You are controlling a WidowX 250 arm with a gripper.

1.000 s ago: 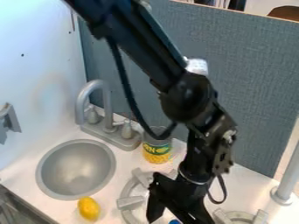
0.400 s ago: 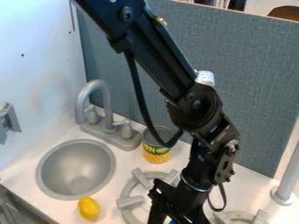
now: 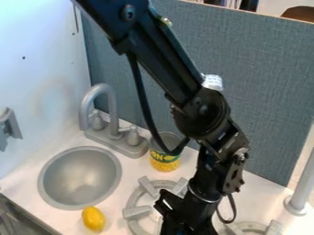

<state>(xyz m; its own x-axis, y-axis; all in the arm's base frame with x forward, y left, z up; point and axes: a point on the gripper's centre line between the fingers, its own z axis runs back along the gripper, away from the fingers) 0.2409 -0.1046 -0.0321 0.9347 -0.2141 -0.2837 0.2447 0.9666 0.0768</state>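
Burner (image 3: 137, 212), grey and ring-shaped, sits on the white counter (image 3: 260, 197), with its visible arc running from 9 to 12 o'clock around the black end effector (image 3: 181, 222). I cannot tell whether the end effector is wide, narrow or holding something. The lemon (image 3: 93, 219) (bright yellow) lies at 9 o'clock from it, the sink (image 3: 80, 178) at 10, the faucet (image 3: 113, 114) at 11 and the corn can (image 3: 164, 161) near 12.

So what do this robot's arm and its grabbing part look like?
The arm is black, with long straight sections, rounded joints and small metal bolts. A black cable loops alongside, and a white label with dark print sits by one joint. The gripper is black and angular, below a thin silvery ring.
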